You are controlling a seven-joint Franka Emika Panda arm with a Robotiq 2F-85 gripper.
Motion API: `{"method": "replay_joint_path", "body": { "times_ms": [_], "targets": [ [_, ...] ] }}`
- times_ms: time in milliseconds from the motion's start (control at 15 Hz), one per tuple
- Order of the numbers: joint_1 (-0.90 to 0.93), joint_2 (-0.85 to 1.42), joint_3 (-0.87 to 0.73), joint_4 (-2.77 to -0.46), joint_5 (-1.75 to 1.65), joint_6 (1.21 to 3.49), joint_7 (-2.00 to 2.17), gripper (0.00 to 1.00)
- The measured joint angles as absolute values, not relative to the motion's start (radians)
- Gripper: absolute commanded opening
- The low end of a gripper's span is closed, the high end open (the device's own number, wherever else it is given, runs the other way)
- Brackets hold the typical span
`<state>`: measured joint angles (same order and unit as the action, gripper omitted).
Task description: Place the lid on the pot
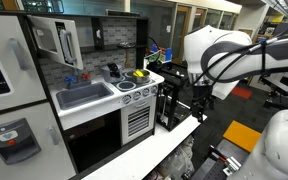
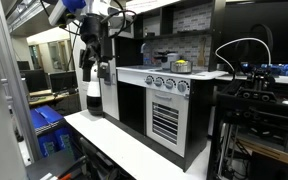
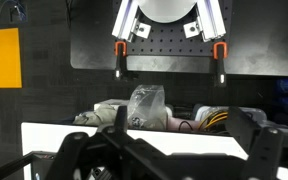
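The small silver pot (image 1: 139, 74) with yellow inside sits on the toy kitchen's stove top; it also shows in an exterior view (image 2: 181, 66). I cannot make out the lid in any view. My gripper (image 1: 205, 111) hangs beside the stove end of the toy kitchen, apart from the pot and below the counter top; it also shows in an exterior view (image 2: 103, 72). In the wrist view the gripper (image 3: 179, 140) has its dark fingers spread wide with nothing between them. That view faces a white table edge, not the kitchen.
The toy kitchen has a grey sink (image 1: 84, 95), a taller dark vessel (image 1: 112, 70) and an oven front (image 2: 165, 120). It stands on a white table (image 2: 114, 140). The wrist view shows a clear plastic bag (image 3: 147, 105) and cables (image 3: 212, 120).
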<state>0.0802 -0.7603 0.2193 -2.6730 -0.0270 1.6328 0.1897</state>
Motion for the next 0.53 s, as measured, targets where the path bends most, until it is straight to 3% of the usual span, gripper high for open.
{"method": "replay_joint_path", "body": {
  "times_ms": [533],
  "targets": [
    [0.081,-0.707,0.219,-2.646,-0.14,1.934,0.167,1.0]
  ]
}}
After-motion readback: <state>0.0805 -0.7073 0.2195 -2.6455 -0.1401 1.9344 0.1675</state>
